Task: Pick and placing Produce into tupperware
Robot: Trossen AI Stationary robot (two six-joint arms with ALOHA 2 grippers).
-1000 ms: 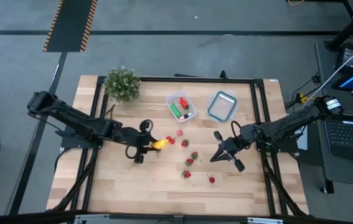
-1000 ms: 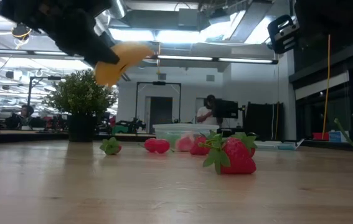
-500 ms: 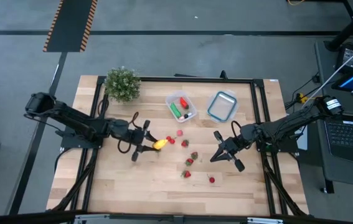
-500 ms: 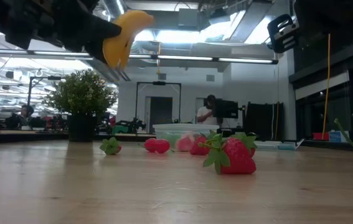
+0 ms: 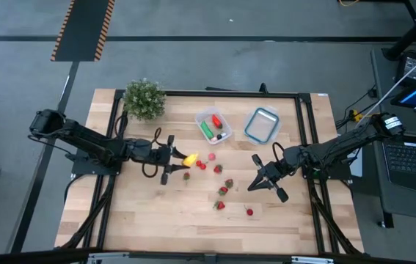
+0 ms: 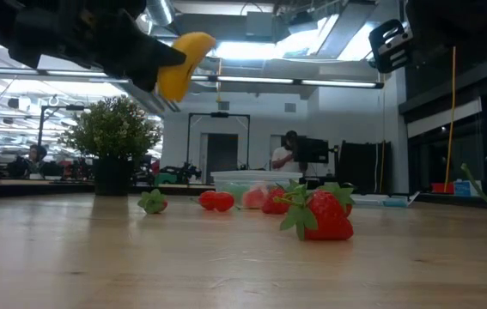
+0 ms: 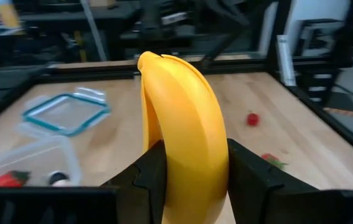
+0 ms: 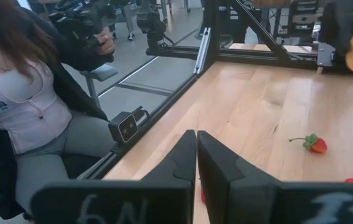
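I have the left end effector (image 5: 180, 164) closed on the yellow banana (image 5: 190, 159), gripped across its middle between both fingers (image 7: 153, 177) and held clear above the counter (image 5: 156, 220), roughly at the counter's centre and a little toward its left edge. In the low view the banana (image 6: 183, 64) hangs high over the wood, well above the loose pieces.

The tupperware (image 5: 213, 125) sits near the far edge, about midway along it, and already holds a green piece (image 5: 205, 130) and a red piece (image 5: 217, 121). Just beside it, toward the right edge, lies the clear blue-rimmed piece (image 5: 262, 124). The potted plant (image 5: 144, 98) stands at the far left corner.

Several strawberries (image 5: 220, 205) and small red pieces (image 5: 210, 156) lie scattered across the middle of the counter, between the two arms, with one strawberry (image 5: 249, 213) nearer the near edge.

The right end effector (image 5: 264, 182) waits right of centre with its fingers (image 8: 185, 158) pressed together and nothing between them. In the right wrist view a seated person (image 8: 27, 106) shows beyond the counter's edge.
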